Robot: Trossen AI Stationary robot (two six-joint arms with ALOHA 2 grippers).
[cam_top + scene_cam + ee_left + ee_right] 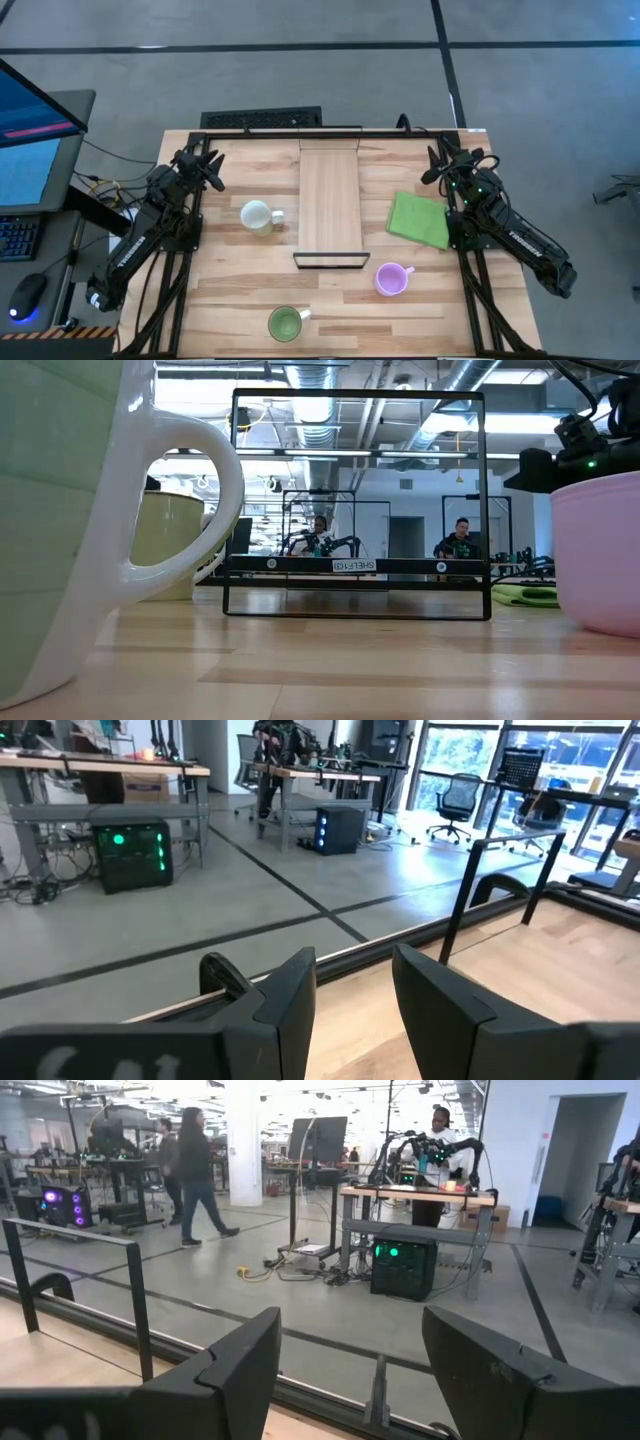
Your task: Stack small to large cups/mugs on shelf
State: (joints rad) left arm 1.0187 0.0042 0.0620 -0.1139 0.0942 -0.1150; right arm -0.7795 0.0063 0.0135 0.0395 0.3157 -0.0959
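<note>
The white mug lies left of the shelf, a pale plank with a dark lip at its near end. The light purple mug stands near the shelf's near right, also in the low view. The green mug stands at the near edge, close in the low view. My left gripper is open and empty at the far left, its fingers showing in its wrist view. My right gripper is open and empty at the far right, also in its wrist view.
A flat green cloth lies right of the shelf, near my right arm. A dark metal frame stands across the table's far part. People and desks show in the room beyond. Bare wood lies between the mugs.
</note>
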